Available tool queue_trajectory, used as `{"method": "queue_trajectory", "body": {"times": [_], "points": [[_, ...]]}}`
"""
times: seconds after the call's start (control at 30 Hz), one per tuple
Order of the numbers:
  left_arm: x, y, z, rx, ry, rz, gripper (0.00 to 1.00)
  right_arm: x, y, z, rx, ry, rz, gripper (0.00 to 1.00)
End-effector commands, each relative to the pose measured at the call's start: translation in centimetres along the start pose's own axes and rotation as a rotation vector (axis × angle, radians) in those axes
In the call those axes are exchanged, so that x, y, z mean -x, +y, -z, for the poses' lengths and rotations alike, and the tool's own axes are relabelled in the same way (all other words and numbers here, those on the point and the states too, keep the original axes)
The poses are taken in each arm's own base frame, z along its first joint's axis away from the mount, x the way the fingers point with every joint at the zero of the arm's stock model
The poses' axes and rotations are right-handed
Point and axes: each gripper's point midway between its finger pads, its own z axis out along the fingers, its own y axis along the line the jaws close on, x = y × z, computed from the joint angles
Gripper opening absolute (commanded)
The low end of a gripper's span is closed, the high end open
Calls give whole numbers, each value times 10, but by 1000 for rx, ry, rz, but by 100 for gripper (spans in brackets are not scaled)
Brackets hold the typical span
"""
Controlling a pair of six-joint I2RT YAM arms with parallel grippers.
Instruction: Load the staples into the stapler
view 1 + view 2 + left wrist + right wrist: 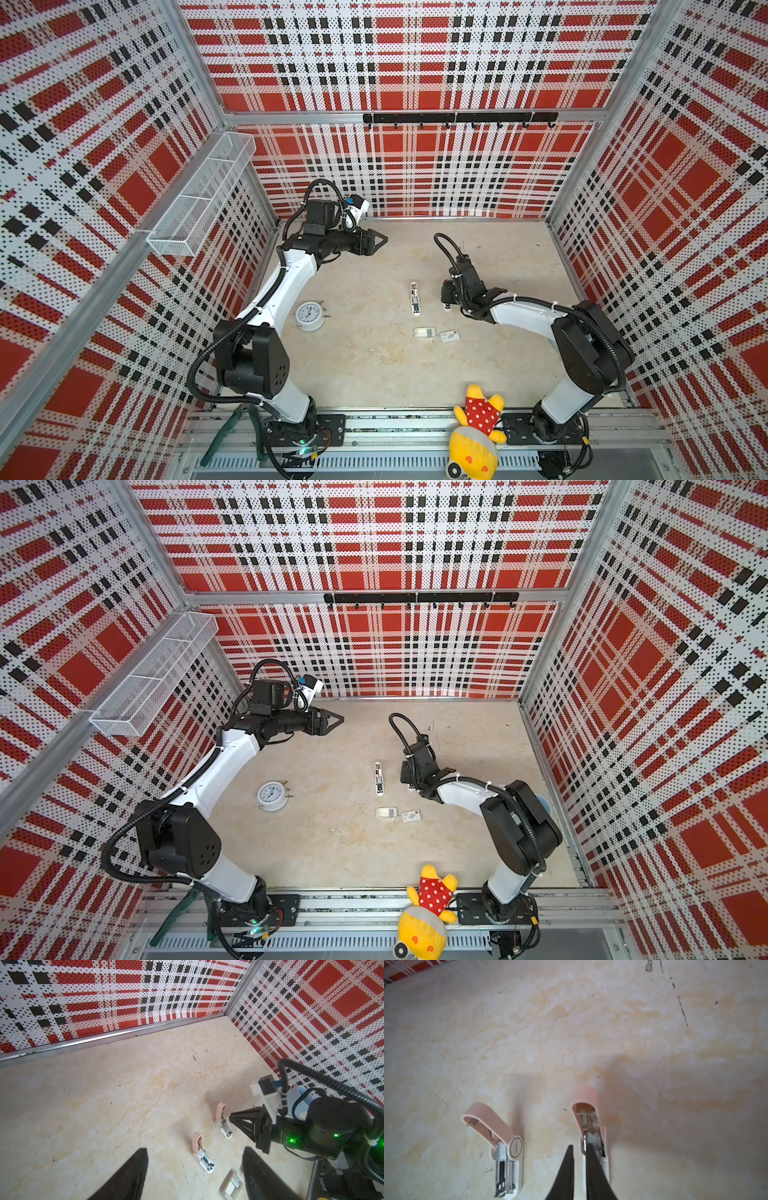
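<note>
Right gripper (579,1146) points down into the stapler (586,1095), whose pink lid is flipped up so a strip can drop in. Its fingers are almost together; I cannot tell if they hold anything. Staples (235,1183) lie in a card tray (226,1184) nearby. Left gripper (381,240) hangs open far back, probably to leave room.

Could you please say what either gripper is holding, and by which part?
The left gripper holds nothing. The right gripper has its tips nearly together at the metal channel of a stapler; a grip cannot be told.
</note>
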Motion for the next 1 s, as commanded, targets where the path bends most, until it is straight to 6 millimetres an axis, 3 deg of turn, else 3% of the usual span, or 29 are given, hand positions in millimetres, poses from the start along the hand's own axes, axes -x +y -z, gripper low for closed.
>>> {"method": "queue_trajectory", "body": {"times": [0.0,0.3,0.97], "points": [[10,-2,8,1,-29,-14,75,8,5,-5,28,3,8,16],[6,-1,8,1,-22,-10,75,-5,3,-22,32,46,-6,20],[3,-1,8,1,-18,-11,75,-29,-5,-35,29,96,-17,21]]}}
